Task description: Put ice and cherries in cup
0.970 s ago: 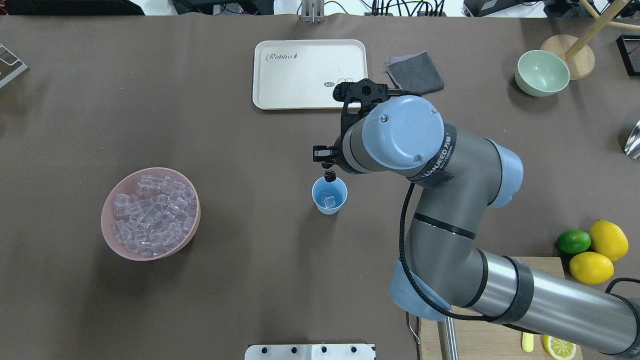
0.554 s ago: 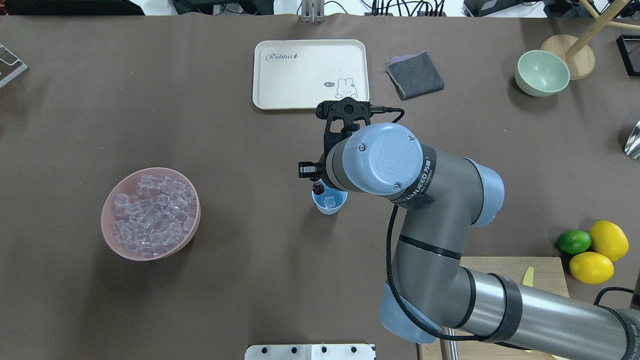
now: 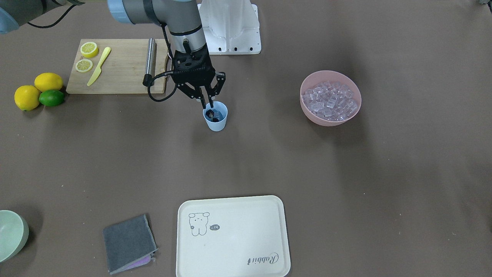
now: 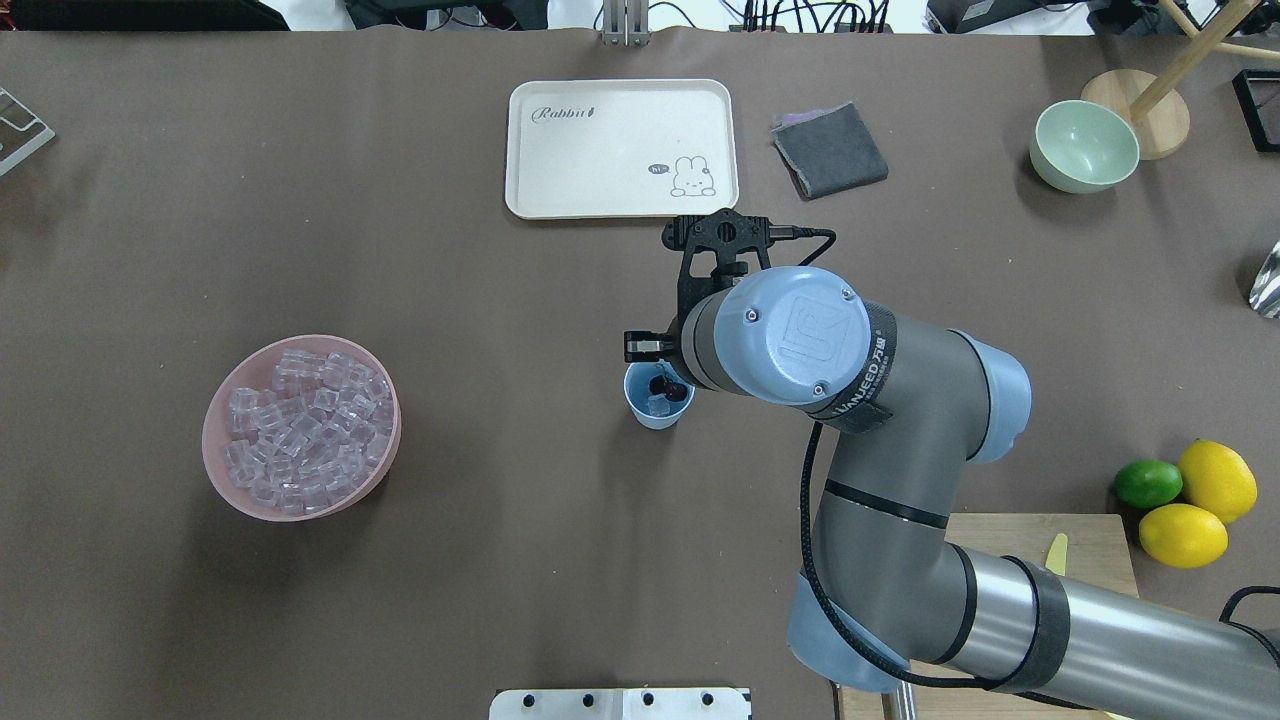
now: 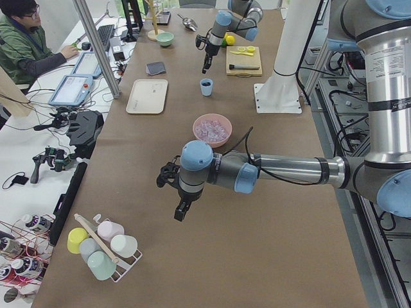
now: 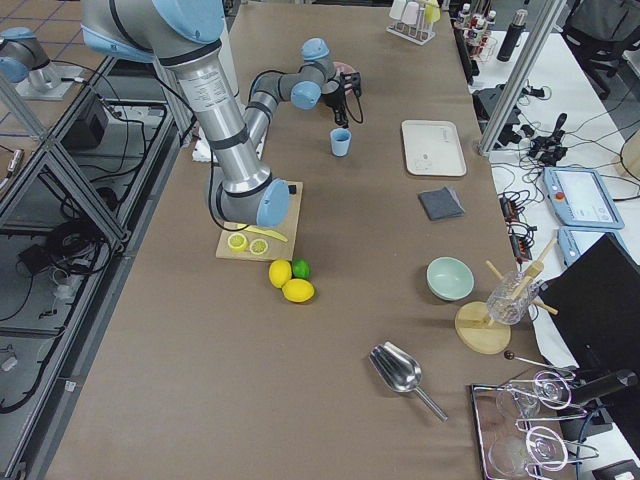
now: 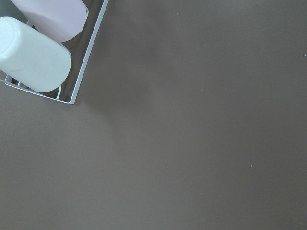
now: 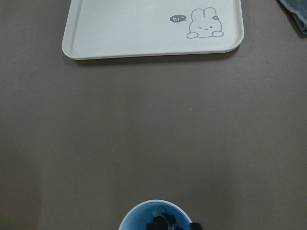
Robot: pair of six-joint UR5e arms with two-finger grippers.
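Here's the right arm: grey tubes, pale blue joint caps with screws and an embossed logo, a black strap lettered in white, and an all-black right gripper. A black cable trails along it; the left arm wears the same grey and blue.

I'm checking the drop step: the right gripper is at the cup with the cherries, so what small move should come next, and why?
Probably open the right gripper to let go. The cherries already sit low inside the cup, on the ice, and the gripper's tips are at the rim, so nothing should spill. Whether it grips the stem is not visible.
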